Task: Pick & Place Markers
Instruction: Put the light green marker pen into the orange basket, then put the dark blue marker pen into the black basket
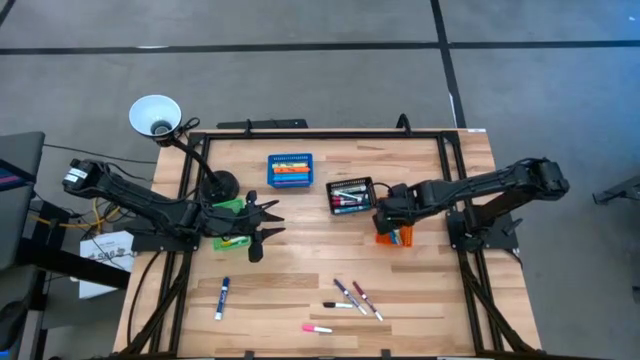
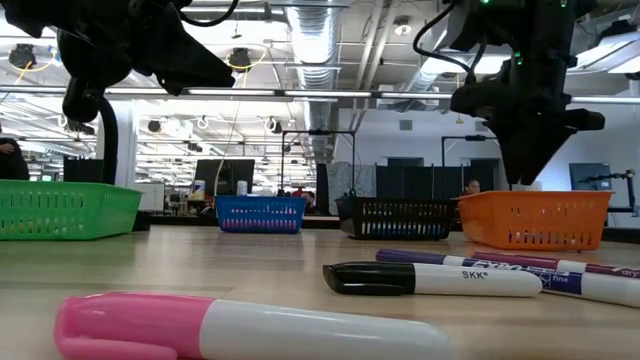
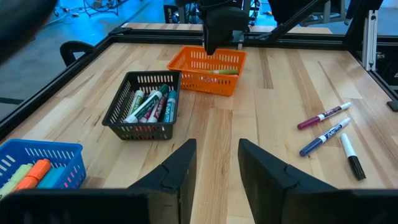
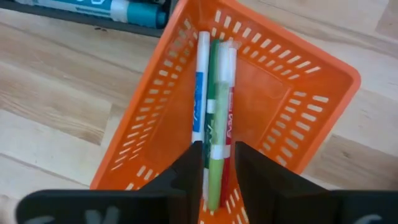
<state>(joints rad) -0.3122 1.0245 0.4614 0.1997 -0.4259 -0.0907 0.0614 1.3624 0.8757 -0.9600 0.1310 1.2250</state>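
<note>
**Right hand over the orange bin, loose markers on the surface**

Hovered: right hand above the orange bin, fingers narrowly parted above a green marker, not gripping it. Lay directly beneath, side by side along the bin floor: a white-and-blue marker, the green one, a red-lettered one. Waited by the green bin: left hand, fingers apart, empty. Scattered well apart from both hands on the wooden surface: a blue marker, a pink-capped one, a cluster of several. More markers packed in the black bin and blue bin.
</note>
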